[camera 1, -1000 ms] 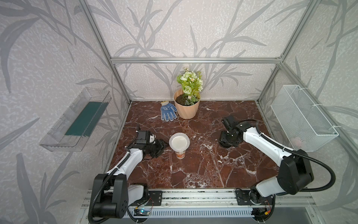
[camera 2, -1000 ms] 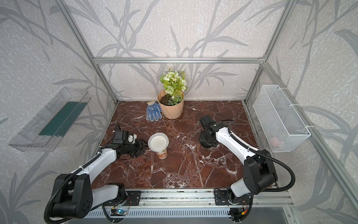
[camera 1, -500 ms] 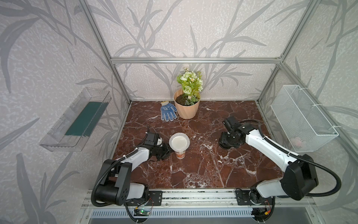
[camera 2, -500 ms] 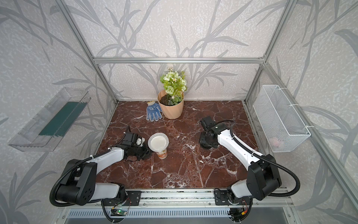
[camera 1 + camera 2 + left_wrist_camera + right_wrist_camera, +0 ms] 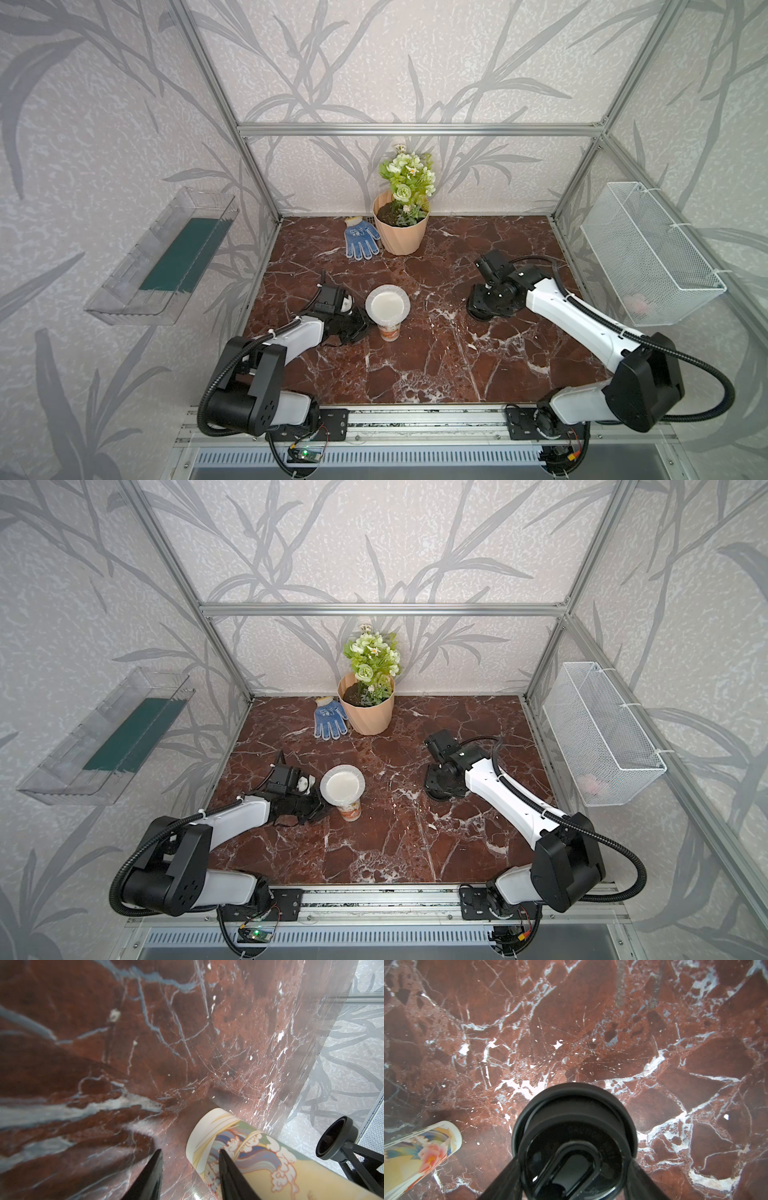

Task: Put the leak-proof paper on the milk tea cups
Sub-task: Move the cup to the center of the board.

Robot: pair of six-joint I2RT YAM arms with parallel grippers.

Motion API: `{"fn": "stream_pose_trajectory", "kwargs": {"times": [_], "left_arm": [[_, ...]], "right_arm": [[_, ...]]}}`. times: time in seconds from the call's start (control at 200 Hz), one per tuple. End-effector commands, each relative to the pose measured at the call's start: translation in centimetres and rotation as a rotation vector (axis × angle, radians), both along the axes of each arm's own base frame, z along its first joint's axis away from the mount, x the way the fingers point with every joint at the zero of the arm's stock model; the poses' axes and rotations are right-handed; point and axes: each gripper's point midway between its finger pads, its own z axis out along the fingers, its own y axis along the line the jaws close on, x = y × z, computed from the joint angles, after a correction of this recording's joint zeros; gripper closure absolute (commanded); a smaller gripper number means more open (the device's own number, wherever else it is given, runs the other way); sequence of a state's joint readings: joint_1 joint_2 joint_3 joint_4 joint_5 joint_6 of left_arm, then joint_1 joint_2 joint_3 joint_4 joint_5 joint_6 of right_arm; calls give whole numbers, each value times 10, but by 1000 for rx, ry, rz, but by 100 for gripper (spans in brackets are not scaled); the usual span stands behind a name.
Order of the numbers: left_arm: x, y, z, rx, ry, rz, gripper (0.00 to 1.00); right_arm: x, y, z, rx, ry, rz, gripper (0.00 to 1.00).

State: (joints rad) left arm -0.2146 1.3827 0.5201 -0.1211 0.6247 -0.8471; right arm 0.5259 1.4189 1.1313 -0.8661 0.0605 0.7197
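Observation:
The milk tea cup (image 5: 390,331) (image 5: 351,810) stands upright left of the floor's centre, white with a printed band. The leak-proof paper (image 5: 387,305) (image 5: 343,786), a whitish disc, lies over its mouth. My left gripper (image 5: 359,326) (image 5: 189,1150) sits low at the cup's left side. Its jaws are drawn close with only marble between them, and one finger (image 5: 230,1174) crosses in front of the cup (image 5: 270,1157). My right gripper (image 5: 484,305) (image 5: 571,1167) is to the right, its fingers against both sides of a black lid (image 5: 575,1126).
A peach flower pot (image 5: 401,237) and a blue glove (image 5: 361,243) stand at the back. A wire basket (image 5: 648,257) hangs on the right wall. A clear tray (image 5: 166,257) is fixed to the left wall.
My left gripper has moved right, up to the cup's side, and its jaws have closed. The right gripper has stayed on the black lid, shifting only slightly.

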Motion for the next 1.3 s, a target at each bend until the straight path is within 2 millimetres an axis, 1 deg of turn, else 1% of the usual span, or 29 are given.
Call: {"fn": "stream_pose_trajectory", "kwargs": {"times": [0.0, 0.095, 0.175, 0.315, 0.495, 0.65, 0.835, 1.03, 1.13, 1.295], "left_arm": [[-2, -2, 1, 0, -6, 4, 54], [-4, -7, 2, -5, -9, -6, 54], [-5, -13, 2, -13, -9, -15, 54], [-5, -21, 2, -17, -16, -25, 53], [-5, -37, 6, -27, -28, -53, 53], [-6, -52, 7, -38, -32, -78, 53], [-7, -64, 9, -45, -40, -97, 53], [-9, -83, 10, -58, -50, -134, 53], [-9, -90, 9, -67, -51, -141, 53], [-10, -109, 8, -83, -54, -178, 53]], "right_arm": [[-1, 7, 21, 6, -44, 58, 32], [1, 20, 32, 31, -71, 118, 33], [2, 32, 41, 44, -83, 216, 36], [1, 46, 60, 14, -92, 340, 36], [-8, 69, 80, 33, -101, 506, 36], [-17, 82, 96, 23, -119, 621, 37], [-27, 98, 114, -11, -130, 740, 37], [-35, 112, 119, -43, -114, 828, 37], [-39, 118, 118, -72, -104, 865, 37], [-46, 129, 115, -105, -85, 929, 37]]}}
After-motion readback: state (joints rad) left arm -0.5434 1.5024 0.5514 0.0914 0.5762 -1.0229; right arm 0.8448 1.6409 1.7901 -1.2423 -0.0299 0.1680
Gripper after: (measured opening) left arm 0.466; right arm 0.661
